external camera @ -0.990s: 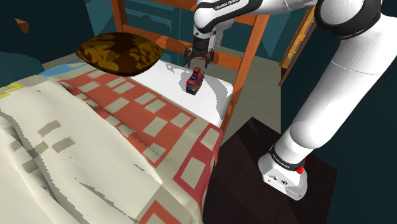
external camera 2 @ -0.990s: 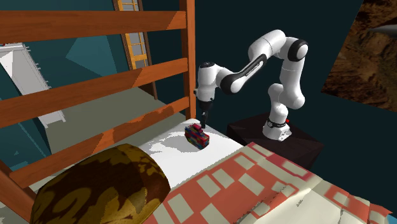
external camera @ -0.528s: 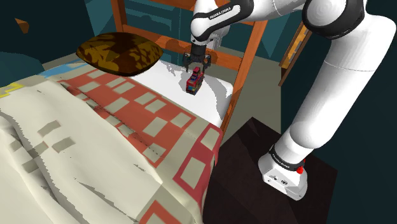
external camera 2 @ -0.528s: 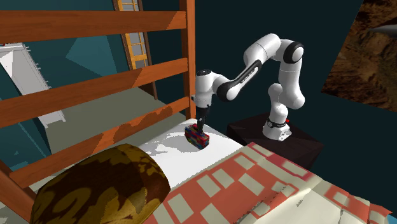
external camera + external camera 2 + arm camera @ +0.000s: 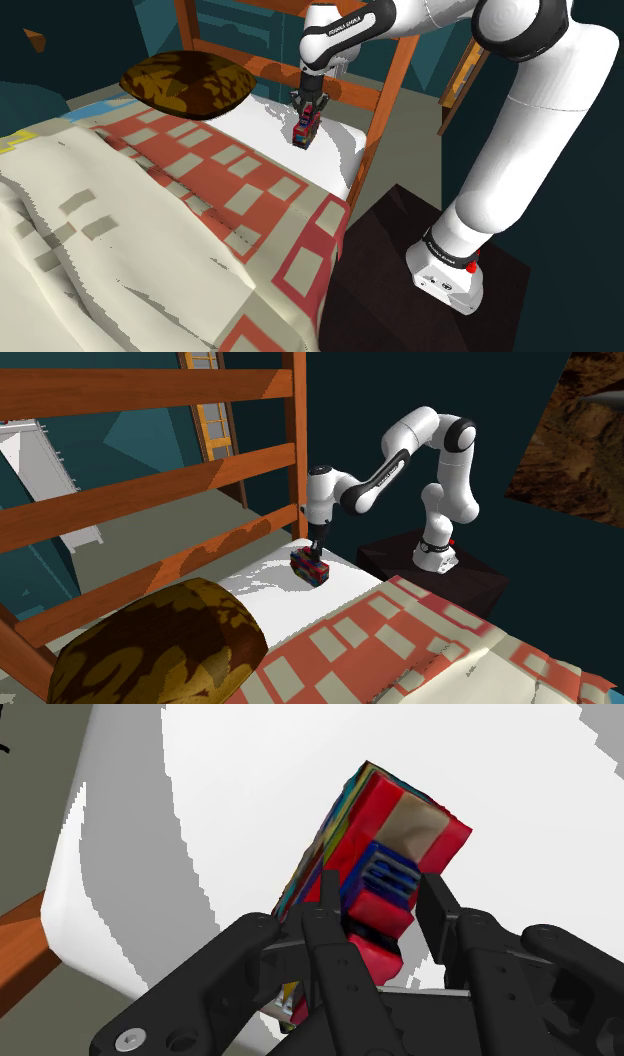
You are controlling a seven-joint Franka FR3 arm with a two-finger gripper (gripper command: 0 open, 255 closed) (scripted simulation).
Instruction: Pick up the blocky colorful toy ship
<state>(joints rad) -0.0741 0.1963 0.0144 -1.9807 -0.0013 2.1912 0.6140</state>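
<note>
Two fingers (image 5: 325, 919) of the claw (image 5: 380, 892) look pinched on the raised middle of the toy ship (image 5: 385, 819). Ship's sitting on the bed (image 5: 335, 150), white sheet, at the head-end corner right by the wooden post (image 5: 386, 95). Grab looks done imo, lift's left to do.
</note>
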